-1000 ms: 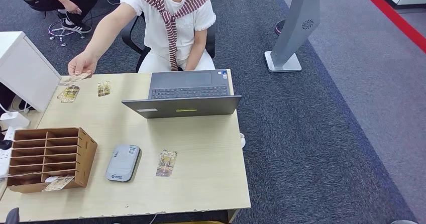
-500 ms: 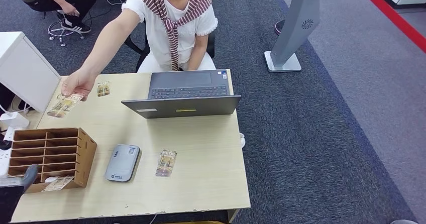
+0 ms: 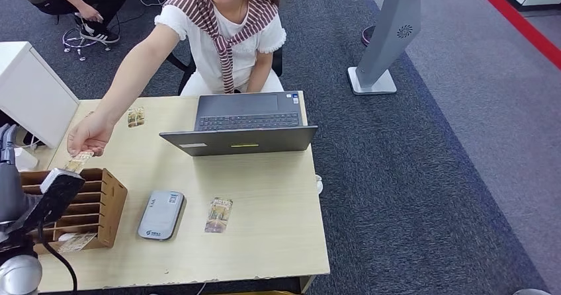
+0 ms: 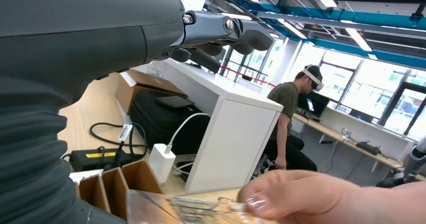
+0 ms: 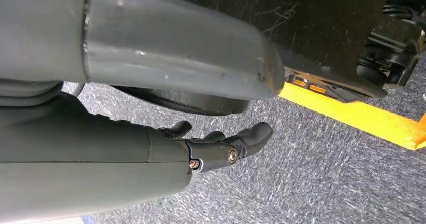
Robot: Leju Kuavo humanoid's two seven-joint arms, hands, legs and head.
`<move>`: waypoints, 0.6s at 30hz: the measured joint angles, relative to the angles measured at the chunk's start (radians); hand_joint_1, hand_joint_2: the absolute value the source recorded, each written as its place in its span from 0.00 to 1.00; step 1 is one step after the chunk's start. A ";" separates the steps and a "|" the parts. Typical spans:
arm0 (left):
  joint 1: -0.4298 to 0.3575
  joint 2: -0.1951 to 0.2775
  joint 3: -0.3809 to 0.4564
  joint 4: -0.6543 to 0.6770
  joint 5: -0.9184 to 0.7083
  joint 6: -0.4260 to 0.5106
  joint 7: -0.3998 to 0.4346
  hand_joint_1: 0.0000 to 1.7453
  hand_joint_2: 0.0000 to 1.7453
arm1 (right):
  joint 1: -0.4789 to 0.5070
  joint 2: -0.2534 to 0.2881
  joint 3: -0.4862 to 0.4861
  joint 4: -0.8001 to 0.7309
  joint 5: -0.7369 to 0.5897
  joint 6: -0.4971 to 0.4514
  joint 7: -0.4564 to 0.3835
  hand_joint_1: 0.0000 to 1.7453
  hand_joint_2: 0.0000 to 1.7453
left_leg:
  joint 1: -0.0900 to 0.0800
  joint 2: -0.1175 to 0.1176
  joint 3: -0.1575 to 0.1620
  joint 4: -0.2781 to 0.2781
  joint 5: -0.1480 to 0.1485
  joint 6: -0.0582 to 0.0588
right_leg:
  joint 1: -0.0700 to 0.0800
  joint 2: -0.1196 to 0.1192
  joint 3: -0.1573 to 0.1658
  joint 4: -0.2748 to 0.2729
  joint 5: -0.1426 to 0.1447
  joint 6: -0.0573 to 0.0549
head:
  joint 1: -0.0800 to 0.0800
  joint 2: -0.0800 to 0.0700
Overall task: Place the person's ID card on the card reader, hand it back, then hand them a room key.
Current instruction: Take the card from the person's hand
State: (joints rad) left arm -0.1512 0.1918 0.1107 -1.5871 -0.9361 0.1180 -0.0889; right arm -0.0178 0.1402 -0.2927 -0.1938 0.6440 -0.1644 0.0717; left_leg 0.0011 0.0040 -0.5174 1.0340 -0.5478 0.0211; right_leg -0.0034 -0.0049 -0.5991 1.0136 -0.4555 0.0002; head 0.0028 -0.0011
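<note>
wooden organiser point(image 3: 99, 199) sits just under the offered id card point(image 3: 78, 161); left hand point(image 4: 221, 30), fingers apart and empty, may snag it; right hand point(image 5: 226, 143) hangs empty.

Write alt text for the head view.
A seated person's hand holds a card out over the wooden organizer toward the robot's raised left hand. A card reader, two loose cards and an open laptop lie on the desk.
</note>
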 joint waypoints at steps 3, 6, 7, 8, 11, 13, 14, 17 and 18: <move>-0.056 0.020 -0.036 0.066 -0.049 0.008 0.030 0.00 1.00 | -0.001 0.000 0.002 0.000 0.013 0.005 0.000 0.00 0.00 | 0.000 0.000 0.000 0.000 0.000 0.000 | 0.000 0.000 0.000 0.000 0.000 0.000 | 0.000 0.000; -0.113 0.040 -0.072 0.136 -0.100 0.018 0.062 0.00 1.00 | -0.003 0.000 0.009 0.000 0.026 0.009 0.000 0.00 0.00 | 0.000 0.000 0.000 0.000 0.000 0.000 | 0.000 0.000 -0.001 0.000 0.000 0.000 | 0.000 0.000; -0.131 0.046 -0.084 0.158 -0.116 0.021 0.072 0.00 1.00 | -0.004 0.000 0.012 0.000 0.031 0.011 0.000 0.00 0.00 | 0.000 0.001 0.000 0.000 0.001 0.000 | 0.000 0.000 -0.001 0.000 0.000 0.000 | 0.000 0.000; -0.150 0.052 -0.096 0.182 -0.133 0.024 0.082 0.00 1.00 | -0.005 0.000 0.015 0.000 0.035 0.014 0.000 0.00 0.00 | 0.000 0.001 0.000 0.000 0.001 0.000 | 0.000 0.000 -0.001 0.000 0.001 0.000 | 0.000 0.000; -0.207 0.070 -0.132 0.251 -0.183 0.034 0.110 0.00 1.00 | -0.008 0.000 0.020 0.000 0.048 0.020 0.000 0.00 0.00 | 0.000 0.001 -0.001 0.000 0.002 0.001 | 0.000 0.001 -0.001 0.000 0.002 -0.001 | 0.000 0.000; -0.246 0.082 -0.153 0.296 -0.215 0.041 0.130 0.00 1.00 | -0.009 0.000 0.022 0.000 0.057 0.022 0.000 0.00 0.00 | 0.000 0.001 -0.002 0.000 0.002 0.000 | 0.000 0.001 -0.002 0.000 0.003 -0.002 | 0.000 0.000; -0.265 0.089 -0.163 0.318 -0.231 0.043 0.140 0.00 1.00 | -0.010 0.000 0.023 0.000 0.061 0.023 0.000 0.00 0.00 | 0.000 0.001 -0.002 0.000 0.002 0.000 | 0.000 0.002 -0.002 0.000 0.003 -0.002 | 0.000 0.000; -0.321 0.108 -0.196 0.386 -0.281 0.055 0.171 0.00 1.00 | -0.010 0.000 0.024 0.000 0.074 0.028 0.000 0.00 0.00 | 0.000 0.002 -0.002 0.000 0.003 0.000 | 0.000 0.002 -0.003 0.001 0.004 -0.001 | 0.000 0.000; -0.340 0.115 -0.207 0.410 -0.298 0.058 0.182 0.00 1.00 | -0.011 0.000 0.024 0.000 0.079 0.031 0.000 0.00 0.00 | 0.000 0.002 -0.002 0.000 0.003 0.000 | 0.000 0.002 -0.003 0.001 0.004 -0.001 | 0.000 0.000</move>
State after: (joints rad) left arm -0.4911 0.3064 -0.0965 -1.1776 -1.2342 0.1761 0.0927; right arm -0.0284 0.1404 -0.2684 -0.1938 0.7226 -0.1339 0.0718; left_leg 0.0012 0.0059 -0.5199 1.0343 -0.5448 0.0209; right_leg -0.0033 -0.0025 -0.6025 1.0142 -0.4519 -0.0010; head 0.0027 -0.0011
